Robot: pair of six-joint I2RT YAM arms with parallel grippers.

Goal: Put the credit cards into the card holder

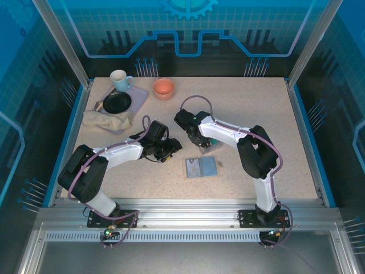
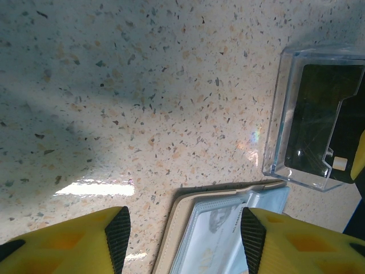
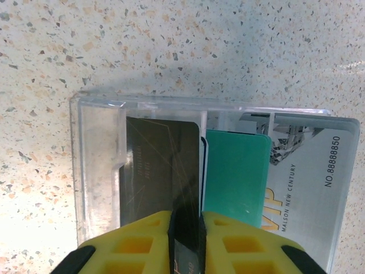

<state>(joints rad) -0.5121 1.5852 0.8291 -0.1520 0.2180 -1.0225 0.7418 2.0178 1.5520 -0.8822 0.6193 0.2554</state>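
The surface [image 1: 256, 108] before me is a pale, speckled beige slab with blue edging along its sides. Near the middle, on my side, the card holder [image 1: 201, 167] lies open and flat, its light blue inside facing up and a beige edge showing around it. Just beyond it, not touching, a clear plastic box [image 2: 276, 114] sits on the speckle. At my far left a lavender tray [image 1: 138, 95] lies at an angle, with a crumpled beige cloth [image 1: 105, 121] draped over its near end. An orange bowl [image 1: 163, 88] stands just right of the tray. A light blue mug [image 1: 120, 80] stands at the tray's far corner; I cannot tell whether it is on the tray or beside it.
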